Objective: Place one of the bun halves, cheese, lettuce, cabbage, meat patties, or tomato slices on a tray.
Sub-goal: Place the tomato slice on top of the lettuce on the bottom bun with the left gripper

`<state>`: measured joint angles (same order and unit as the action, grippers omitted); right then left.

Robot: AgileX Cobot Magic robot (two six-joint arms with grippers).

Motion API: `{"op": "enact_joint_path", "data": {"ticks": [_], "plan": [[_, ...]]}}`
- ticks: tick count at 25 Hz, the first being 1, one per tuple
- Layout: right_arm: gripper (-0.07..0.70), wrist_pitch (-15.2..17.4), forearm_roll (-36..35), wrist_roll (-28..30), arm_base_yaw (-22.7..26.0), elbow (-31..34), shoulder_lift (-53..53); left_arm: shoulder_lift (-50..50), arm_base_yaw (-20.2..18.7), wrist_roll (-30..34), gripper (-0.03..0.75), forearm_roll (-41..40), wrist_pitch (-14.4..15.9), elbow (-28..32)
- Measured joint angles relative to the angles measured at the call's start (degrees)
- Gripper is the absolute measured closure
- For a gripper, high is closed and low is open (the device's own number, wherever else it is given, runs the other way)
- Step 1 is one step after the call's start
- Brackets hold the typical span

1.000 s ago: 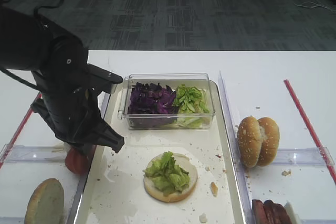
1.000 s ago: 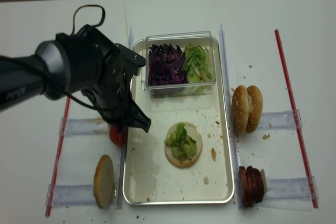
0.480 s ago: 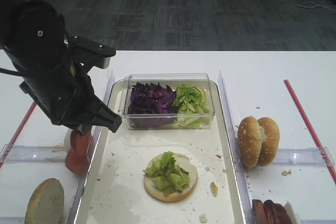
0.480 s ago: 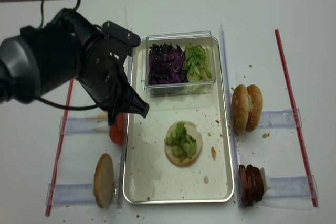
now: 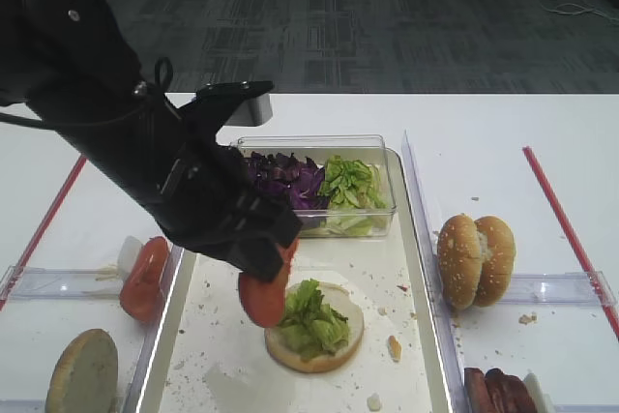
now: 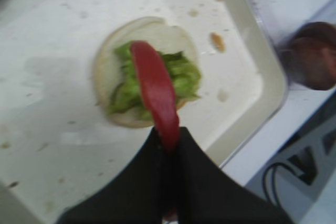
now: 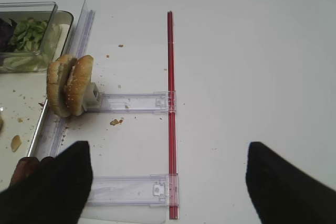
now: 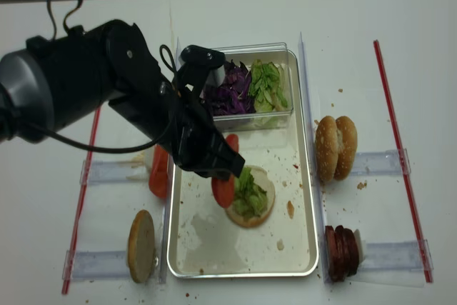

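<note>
My left gripper [image 5: 280, 256] [image 6: 168, 135] is shut on a red tomato slice [image 5: 263, 297] [image 6: 154, 90]. The slice hangs on edge just above a bun half [image 5: 311, 361] [image 6: 111, 69] topped with lettuce [image 5: 311, 316] [image 6: 186, 74], which lies on the silvery tray [image 5: 218, 336] [image 8: 214, 248]. More tomato slices [image 5: 143, 280] stand in the left rack. My right gripper [image 7: 168, 182] is open over the white table, with nothing held. Cabbage [image 5: 280, 181] and more lettuce [image 5: 350, 183] fill a clear tub. Meat patties [image 8: 341, 253] stand at the front right. Cheese is out of view.
Two bun halves [image 5: 476, 260] [image 7: 68, 85] stand on edge in a clear holder right of the tray. Another bun half [image 5: 82, 374] leans at the front left. Red strips [image 7: 170, 114] and clear plastic rails [image 7: 131, 102] lie on the table.
My left gripper has lifted a tomato slice from the left rack and carried it right, over the tray, to above the lettuce-topped bun half.
</note>
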<state>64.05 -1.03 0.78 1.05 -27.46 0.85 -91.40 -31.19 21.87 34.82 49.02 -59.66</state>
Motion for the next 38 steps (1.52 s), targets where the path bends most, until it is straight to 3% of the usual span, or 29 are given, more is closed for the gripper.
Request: {"op": "enact_joint_path", "data": {"ticks": [6, 16, 38], "plan": [[0.006, 0.0, 0.0, 0.0, 0.0, 0.0, 0.0, 0.0, 0.0, 9.95, 0.691, 13.36, 1.82, 0.0], [0.006, 0.0, 0.0, 0.0, 0.0, 0.0, 0.0, -5.79, 0.0, 13.31, 0.692, 18.71, 1.82, 0.0], [0.006, 0.0, 0.0, 0.0, 0.0, 0.0, 0.0, -15.0, 0.0, 15.83, 0.692, 22.72, -3.39, 0.0]]}}
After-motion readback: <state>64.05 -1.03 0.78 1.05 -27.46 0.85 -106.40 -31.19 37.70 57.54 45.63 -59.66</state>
